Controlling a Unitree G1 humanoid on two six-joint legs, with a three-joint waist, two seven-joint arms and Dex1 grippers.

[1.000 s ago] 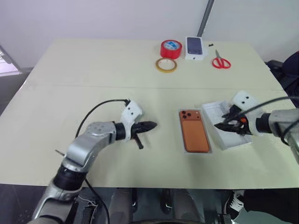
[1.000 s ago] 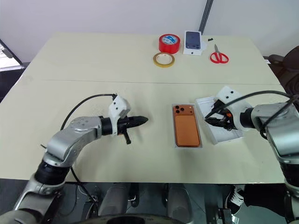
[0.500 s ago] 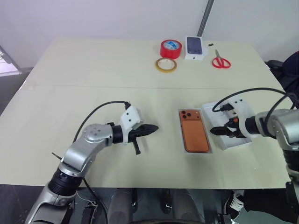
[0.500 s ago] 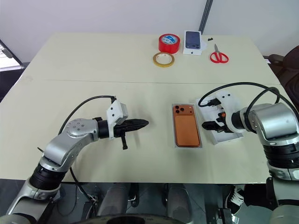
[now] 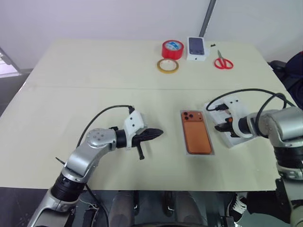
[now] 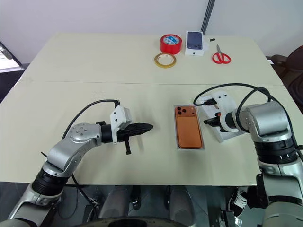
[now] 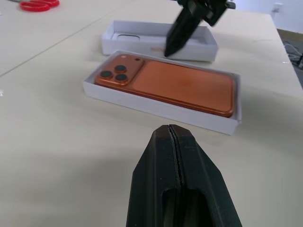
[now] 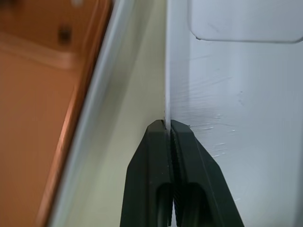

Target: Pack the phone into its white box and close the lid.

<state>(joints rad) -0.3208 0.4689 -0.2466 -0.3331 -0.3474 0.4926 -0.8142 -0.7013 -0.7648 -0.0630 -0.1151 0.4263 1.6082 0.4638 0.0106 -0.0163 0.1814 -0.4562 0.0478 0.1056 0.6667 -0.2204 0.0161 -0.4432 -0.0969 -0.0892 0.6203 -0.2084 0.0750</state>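
Note:
The copper-orange phone (image 5: 196,135) lies camera side up inside the shallow white box (image 7: 156,109) at the middle of the table. Just right of it the lid (image 6: 226,136) lies with its plain white inside (image 8: 227,94) facing up. My right gripper (image 5: 219,127) points down at the lid's wall nearest the box and is shut on that thin wall, whose edge runs in between the fingertips (image 8: 156,132). My left gripper (image 5: 160,133) hovers left of the box, pointing toward it, shut with nothing in it.
At the table's far side stand a red tape roll (image 5: 173,49), a yellowish tape ring (image 5: 168,65), a small white box picturing a dark phone (image 5: 198,48) and red scissors (image 5: 223,62). Bare tabletop stretches to the left.
My right gripper rolled, came down onto the lid's wall beside the box and closed on it. The left gripper stayed put and shut.

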